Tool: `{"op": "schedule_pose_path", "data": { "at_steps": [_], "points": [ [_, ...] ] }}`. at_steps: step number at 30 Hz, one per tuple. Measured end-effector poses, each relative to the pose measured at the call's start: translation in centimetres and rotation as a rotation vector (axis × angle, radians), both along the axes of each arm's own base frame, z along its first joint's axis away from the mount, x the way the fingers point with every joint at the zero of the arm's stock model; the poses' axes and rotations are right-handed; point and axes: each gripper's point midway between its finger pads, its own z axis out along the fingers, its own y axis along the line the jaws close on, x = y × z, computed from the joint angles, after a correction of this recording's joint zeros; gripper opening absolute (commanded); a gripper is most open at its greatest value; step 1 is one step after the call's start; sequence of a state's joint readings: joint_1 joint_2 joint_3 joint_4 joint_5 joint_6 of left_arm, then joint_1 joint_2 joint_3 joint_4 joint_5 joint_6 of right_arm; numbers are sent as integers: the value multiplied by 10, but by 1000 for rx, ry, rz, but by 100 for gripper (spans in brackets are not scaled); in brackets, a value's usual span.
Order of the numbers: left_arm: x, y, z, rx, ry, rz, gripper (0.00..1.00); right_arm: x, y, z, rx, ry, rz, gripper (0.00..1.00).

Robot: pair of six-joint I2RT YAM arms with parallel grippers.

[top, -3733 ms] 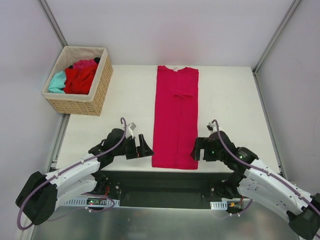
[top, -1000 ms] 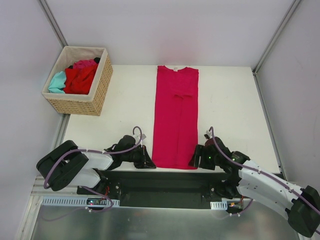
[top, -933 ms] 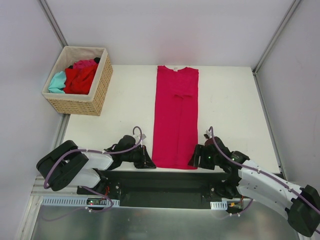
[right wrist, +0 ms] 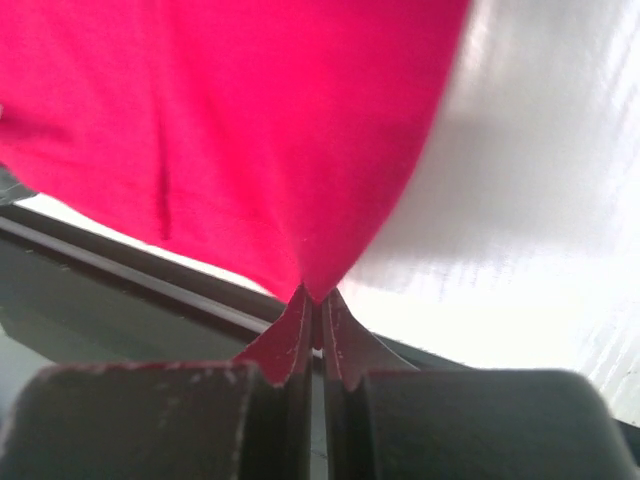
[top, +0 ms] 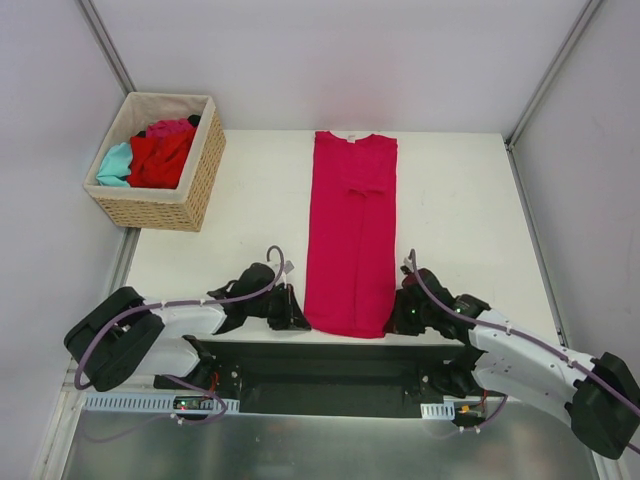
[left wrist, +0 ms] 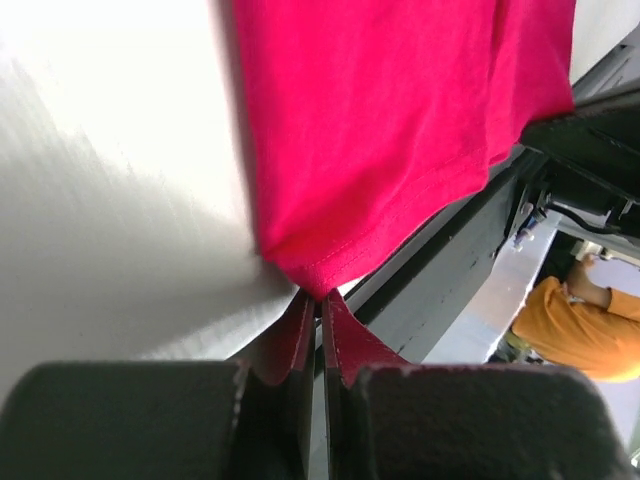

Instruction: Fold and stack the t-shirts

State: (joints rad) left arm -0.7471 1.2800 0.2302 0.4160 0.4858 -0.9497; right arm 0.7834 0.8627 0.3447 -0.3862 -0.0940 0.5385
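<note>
A magenta-pink t-shirt (top: 350, 235) lies as a long narrow strip down the middle of the white table (top: 460, 210), its sleeves folded in and its collar at the far end. My left gripper (top: 300, 322) is shut on the shirt's near left hem corner (left wrist: 318, 272). At the near right hem corner (right wrist: 318, 278), my right gripper (top: 395, 322) is shut on the cloth as well. Both sets of fingers pinch the hem right at the table's front edge. More t-shirts, red (top: 160, 158), teal (top: 114, 165) and pink (top: 170, 127), lie bunched in the basket.
A tan wicker basket (top: 205, 180) stands at the table's far left corner. A black frame (top: 320, 370) runs along the near edge between the arm bases. Grey walls with metal posts close in the left and right sides.
My right gripper has shut on the near right hem corner and shifted slightly inward. The left gripper has shut on its corner and barely moved.
</note>
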Motion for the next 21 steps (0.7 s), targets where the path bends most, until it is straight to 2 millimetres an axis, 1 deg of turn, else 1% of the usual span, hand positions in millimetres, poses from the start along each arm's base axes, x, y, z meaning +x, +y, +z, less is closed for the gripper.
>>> {"op": "schedule_pose_path", "data": {
  "at_steps": [3, 7, 11, 15, 18, 21],
  "points": [
    [10, -3, 10, 19, -37, -3, 0, 8, 7, 16, 6, -38, 25, 1],
    [26, -12, 31, 16, -103, -12, 0, 23, 17, 37, 13, -101, 42, 1],
    [39, -22, 51, -2, -157, -21, 0, 37, 21, 52, -2, -150, 48, 1],
    [48, -26, 64, 5, -188, -27, 0, 52, 21, 67, -36, -201, 47, 1],
    [63, -28, 79, 5, -223, -13, 0, 68, 18, 78, -57, -241, 26, 1],
    [83, -25, 94, 0, -263, 20, 0, 87, 9, 87, -78, -271, -15, 1]
  ]
}}
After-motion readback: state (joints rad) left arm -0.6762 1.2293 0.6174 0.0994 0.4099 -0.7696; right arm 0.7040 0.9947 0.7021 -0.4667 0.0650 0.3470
